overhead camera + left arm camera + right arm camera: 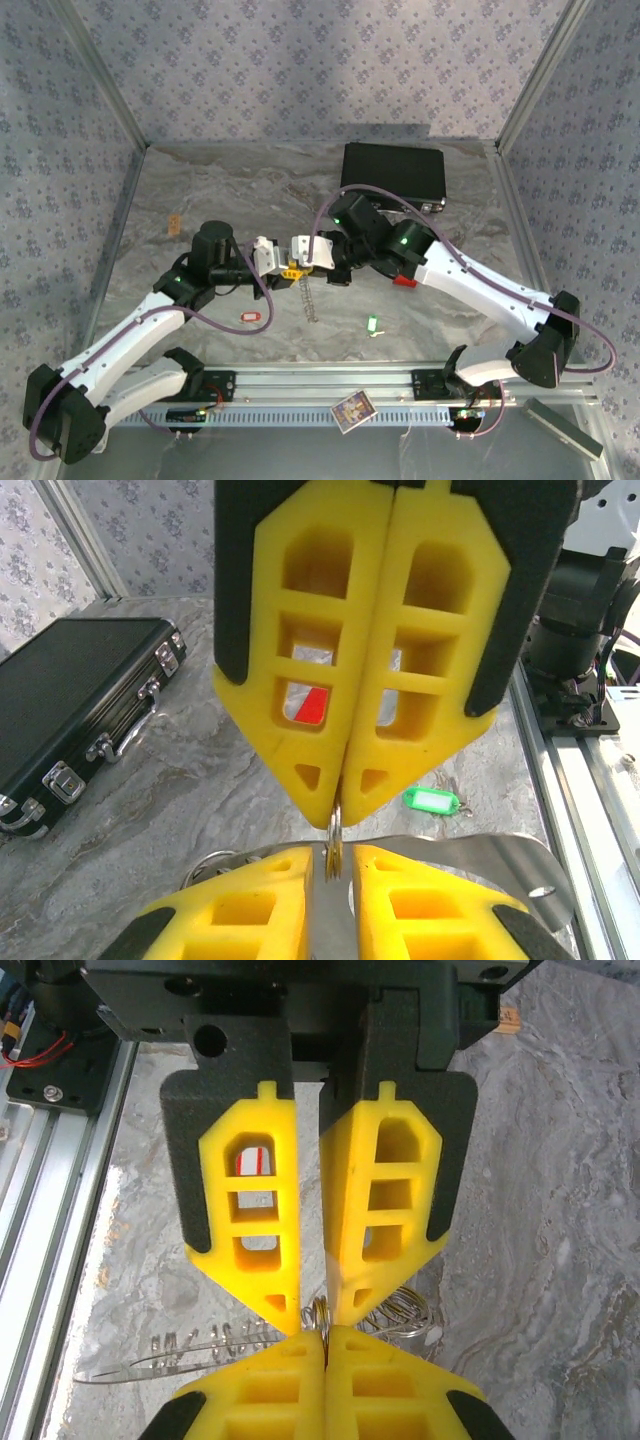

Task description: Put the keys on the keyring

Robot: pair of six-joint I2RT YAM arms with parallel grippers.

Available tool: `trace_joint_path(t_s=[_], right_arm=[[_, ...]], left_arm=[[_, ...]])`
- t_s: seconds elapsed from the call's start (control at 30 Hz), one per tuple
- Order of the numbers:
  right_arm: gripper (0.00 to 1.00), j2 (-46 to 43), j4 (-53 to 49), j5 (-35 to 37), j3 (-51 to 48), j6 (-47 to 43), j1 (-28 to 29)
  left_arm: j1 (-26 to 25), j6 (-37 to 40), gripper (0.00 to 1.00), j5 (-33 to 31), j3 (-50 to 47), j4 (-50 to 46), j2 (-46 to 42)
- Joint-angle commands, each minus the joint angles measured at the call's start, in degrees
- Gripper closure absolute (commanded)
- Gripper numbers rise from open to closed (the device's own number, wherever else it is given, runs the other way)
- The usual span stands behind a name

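The keyring [335, 832] is a thin metal ring seen edge-on, held above the marble table. My right gripper [325, 1338] is shut on it, its yellow fingertips pressed together. My left gripper [335, 855] faces it tip to tip, jaws a narrow gap apart, with the ring's [318, 1312] free edge inside that gap. In the top view both meet mid-table, left gripper [287, 268] and right gripper [299, 262]. The red-tagged key [253, 318] lies on the table below the left arm. The green-tagged key [373, 324] lies below the right arm and appears behind the fingers [432, 800].
A black case [392, 175] lies at the back of the table, left in the left wrist view [70, 700]. A thin silvery chain [308, 298] lies just under the grippers, and wire coils [405, 1312] sit beneath them. The aluminium rail [320, 380] runs along the front with a small card [352, 408].
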Motion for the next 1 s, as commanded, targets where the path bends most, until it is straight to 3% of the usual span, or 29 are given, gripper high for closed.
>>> trace_joint_path(t_s=[0.0, 0.2, 0.37, 0.47, 0.5, 0.53, 0.67, 0.97], right_arm=[[1.00, -0.5, 0.2, 0.6, 1.7, -1.0, 0.1], [1.00, -0.4, 0.7, -0.8, 1.5, -0.8, 0.5], [1.00, -0.2, 0.8, -1.4, 1.5, -0.8, 0.7], [1.00, -0.8, 1.2, -3.1, 0.8, -0.3, 0.3], [0.97, -1.3, 2.0, -4.1, 0.0, 0.5, 0.0], [0.87, -2.3, 3.2, -5.6, -1.2, 1.7, -0.8], [0.68, -9.1, 14.8, -13.1, -11.2, 8.6, -5.8], [0.68, -19.9, 44.1, -22.1, -33.4, 26.2, -14.3]], left_arm=[[-0.3, 0.9, 0.82, 2.1, 1.4, -0.1, -0.7], [-0.3, 0.7, 0.85, 2.6, 1.8, 0.3, 0.0], [-0.4, 0.8, 1.00, 3.4, 2.4, 0.1, 0.2], [-0.4, 0.5, 1.00, 3.9, 2.3, 0.4, 0.1], [-0.4, 0.2, 1.00, 4.0, 2.2, 0.8, 0.1], [-0.3, -0.2, 1.00, 4.3, 1.9, 1.4, 0.0], [-0.3, -3.8, 1.00, 3.9, -1.4, 7.7, -1.1], [-0.3, -15.9, 1.00, 3.6, -11.7, 31.8, -0.6]])
